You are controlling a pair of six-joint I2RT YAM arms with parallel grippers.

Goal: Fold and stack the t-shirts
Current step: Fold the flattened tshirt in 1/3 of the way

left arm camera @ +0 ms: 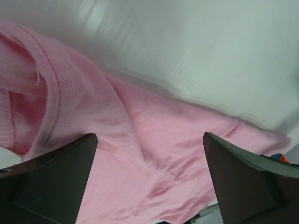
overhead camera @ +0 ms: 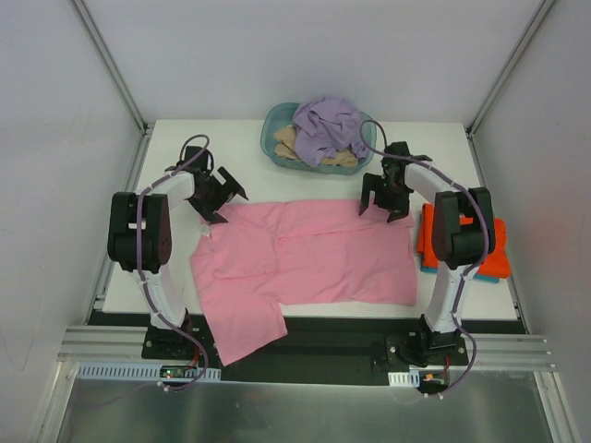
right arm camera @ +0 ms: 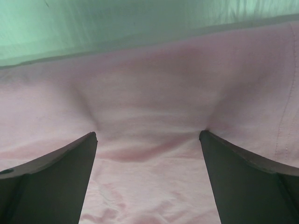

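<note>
Pink dominates the scene: a soft pink cloth t-shirt (overhead camera: 305, 254) lies spread across the white flat desk (overhead camera: 185, 148), mostly smooth with shallow creases. One lower part droops over the near edge, so its end there is not resting on the surface. The left tool (overhead camera: 224, 205) stands wide over the garment's far left corner, with nothing between its dark, wedge-shaped fingers (left arm camera: 51, 182). Its wrist camera shows a stitched, ribbed band curling at the left and a loose thread, while the desk beyond is blurred. The right tool (overhead camera: 383, 210) is also spread wide and holds nothing. It sits at the far right edge of the same shirt, and from its wrist the cloth puckers just beside both fingertips (right arm camera: 46, 182). Whether they press into it is hard to tell.

At the far edge sits a teal translucent plastic oval basket (overhead camera: 270, 138), with a crumpled lavender cloth shirt (overhead camera: 328, 125) heaped over a tan cloth shirt (overhead camera: 288, 143) that is largely hidden. On the right, an orange-red folded shirt (overhead camera: 497, 247) rests on a teal folded shirt (overhead camera: 428, 267), of which only thin slivers show. The right arm covers part of that stack.
</note>
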